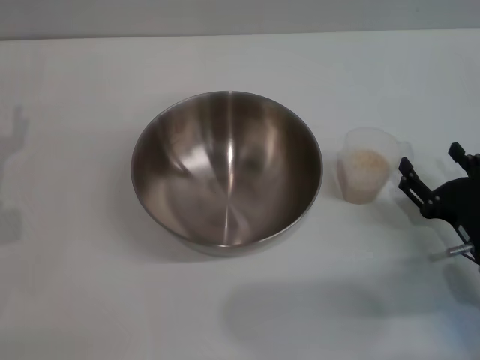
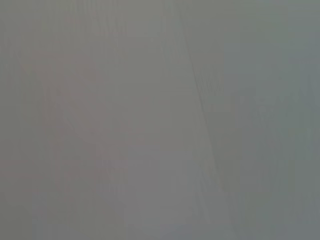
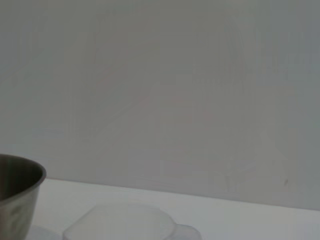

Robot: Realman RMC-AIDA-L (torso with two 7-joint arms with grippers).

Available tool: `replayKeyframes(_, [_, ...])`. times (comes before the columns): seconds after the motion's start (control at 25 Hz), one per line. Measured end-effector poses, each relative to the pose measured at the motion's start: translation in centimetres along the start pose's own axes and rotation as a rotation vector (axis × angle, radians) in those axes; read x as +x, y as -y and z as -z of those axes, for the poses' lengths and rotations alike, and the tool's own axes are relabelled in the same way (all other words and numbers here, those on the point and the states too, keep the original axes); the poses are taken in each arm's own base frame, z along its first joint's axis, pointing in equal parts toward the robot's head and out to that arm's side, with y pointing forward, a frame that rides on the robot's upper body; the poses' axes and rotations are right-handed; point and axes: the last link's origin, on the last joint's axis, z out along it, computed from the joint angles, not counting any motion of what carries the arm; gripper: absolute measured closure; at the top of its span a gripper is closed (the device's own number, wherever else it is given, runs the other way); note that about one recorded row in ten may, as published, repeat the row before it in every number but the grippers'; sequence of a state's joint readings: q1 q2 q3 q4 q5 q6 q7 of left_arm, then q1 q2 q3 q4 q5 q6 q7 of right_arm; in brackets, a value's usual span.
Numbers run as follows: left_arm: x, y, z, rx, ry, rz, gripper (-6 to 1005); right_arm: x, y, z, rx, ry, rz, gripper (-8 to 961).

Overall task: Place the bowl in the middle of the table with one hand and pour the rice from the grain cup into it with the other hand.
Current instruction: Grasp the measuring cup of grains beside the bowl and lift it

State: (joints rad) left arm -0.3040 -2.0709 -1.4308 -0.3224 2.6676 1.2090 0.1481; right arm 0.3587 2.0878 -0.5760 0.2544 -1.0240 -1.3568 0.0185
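The bowl (image 1: 227, 171) sits upright at about the middle of the surface (image 1: 75, 285), its shiny inside bare, no grains in it yet, so the placing half looks done to me and the pouring half is what's left. At the bowl's three o'clock, just beside it but not touching, stands the grain cup (image 1: 366, 175), upright, with the rice (image 1: 366, 159) a pale heap low inside and its small lip turned toward three o'clock, out toward my right gripper. That's handy: my right gripper (image 1: 431, 174) comes in from the cup's three o'clock, near it but apart, fingers spread wide and holding nothing, lined up to close around the cup's wall. From my right wrist I see the cup rim (image 3: 120, 222) close below and the bowl's edge (image 3: 20, 192) off to one side, which tells me I'm low and level with the cup. My left gripper is out of sight; its wrist camera shows only a blank grey surface, so I take that arm as parked clear of the bowl. Next I'd judge: ease in, clamp gently, since thin plastic may flex or skid.
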Motion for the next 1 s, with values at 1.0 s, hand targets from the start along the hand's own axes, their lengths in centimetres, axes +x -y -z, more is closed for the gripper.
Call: replayKeyframes(1.0, [-0.1, -0.3, -0.2, -0.014, 0.006, -0.006, 188, -0.3, 0.6, -1.8, 0.006, -0.022, 0.021, 149])
